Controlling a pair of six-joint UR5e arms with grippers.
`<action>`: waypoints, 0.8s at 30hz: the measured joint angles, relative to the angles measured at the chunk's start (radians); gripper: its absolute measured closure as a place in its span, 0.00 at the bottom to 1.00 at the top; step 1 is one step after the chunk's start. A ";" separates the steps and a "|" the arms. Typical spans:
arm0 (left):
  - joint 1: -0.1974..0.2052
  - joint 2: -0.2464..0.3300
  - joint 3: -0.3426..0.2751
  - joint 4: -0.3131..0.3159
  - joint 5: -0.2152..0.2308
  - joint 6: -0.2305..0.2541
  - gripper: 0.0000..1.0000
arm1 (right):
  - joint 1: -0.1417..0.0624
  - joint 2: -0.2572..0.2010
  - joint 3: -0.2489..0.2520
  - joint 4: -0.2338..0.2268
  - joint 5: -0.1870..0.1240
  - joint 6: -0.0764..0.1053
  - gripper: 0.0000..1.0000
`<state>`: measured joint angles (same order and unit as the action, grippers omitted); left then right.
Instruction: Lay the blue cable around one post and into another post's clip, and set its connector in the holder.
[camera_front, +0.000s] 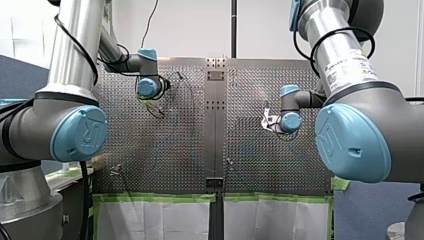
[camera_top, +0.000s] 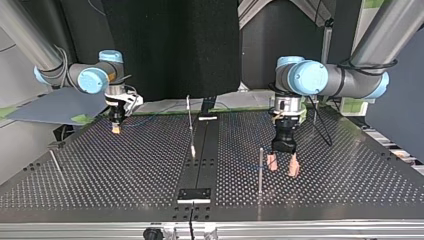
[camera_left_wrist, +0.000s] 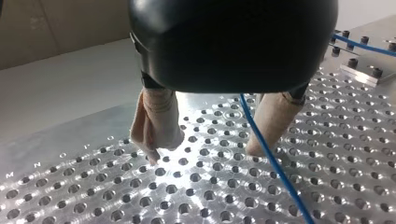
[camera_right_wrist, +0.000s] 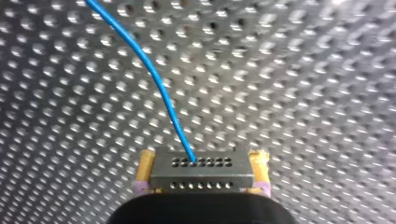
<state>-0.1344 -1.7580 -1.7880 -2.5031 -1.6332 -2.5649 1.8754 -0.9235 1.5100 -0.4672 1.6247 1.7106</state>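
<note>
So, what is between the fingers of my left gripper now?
In the left wrist view, the blue cable runs between the open fingers of my left gripper, close to one of them, above the perforated table. They hold nothing.

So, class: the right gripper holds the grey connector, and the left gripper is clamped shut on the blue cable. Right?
No. The left gripper is open: the left wrist view shows its fingers apart, with the blue cable running between them. The right gripper does hold the grey connector.
</note>
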 joint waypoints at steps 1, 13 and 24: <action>-0.001 0.000 0.000 -0.001 0.001 0.001 0.00 | 0.001 -0.009 0.000 0.009 0.007 -0.005 1.00; -0.006 0.000 0.003 -0.010 0.007 0.004 0.00 | 0.015 -0.127 -0.001 0.127 0.122 -0.096 1.00; -0.007 0.000 0.003 -0.011 0.005 0.010 0.00 | -0.010 -0.239 -0.001 0.182 0.185 -0.139 1.00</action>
<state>-0.1415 -1.7582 -1.7852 -2.5143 -1.6281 -2.5554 1.8651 -1.1620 1.5088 -0.2856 1.8096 1.5718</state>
